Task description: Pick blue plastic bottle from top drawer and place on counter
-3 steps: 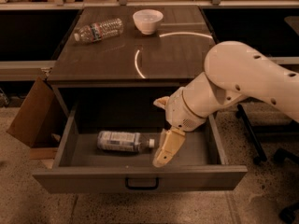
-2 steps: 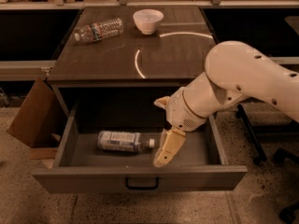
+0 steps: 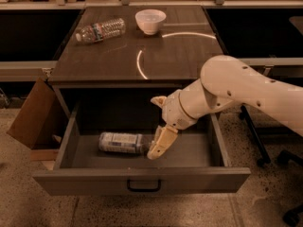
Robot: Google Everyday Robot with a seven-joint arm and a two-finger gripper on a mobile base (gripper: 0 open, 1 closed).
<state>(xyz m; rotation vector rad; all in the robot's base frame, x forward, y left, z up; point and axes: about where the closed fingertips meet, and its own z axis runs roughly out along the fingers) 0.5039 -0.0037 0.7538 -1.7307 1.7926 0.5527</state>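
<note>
The blue plastic bottle (image 3: 120, 142) lies on its side in the open top drawer (image 3: 142, 178), cap end pointing right. My gripper (image 3: 159, 123) hangs over the drawer just right of the bottle's cap end. It is open, with one beige fingertip (image 3: 160, 144) down beside the cap and the other raised near the drawer's back. It holds nothing. The dark brown counter (image 3: 180, 56) above the drawer shows a curved light reflection.
A clear ribbed bottle (image 3: 101, 30) lies on the counter's back left, and a white bowl (image 3: 150, 21) stands at the back centre. A cardboard box (image 3: 33, 115) stands left of the cabinet. Chair legs (image 3: 258, 141) are at the right.
</note>
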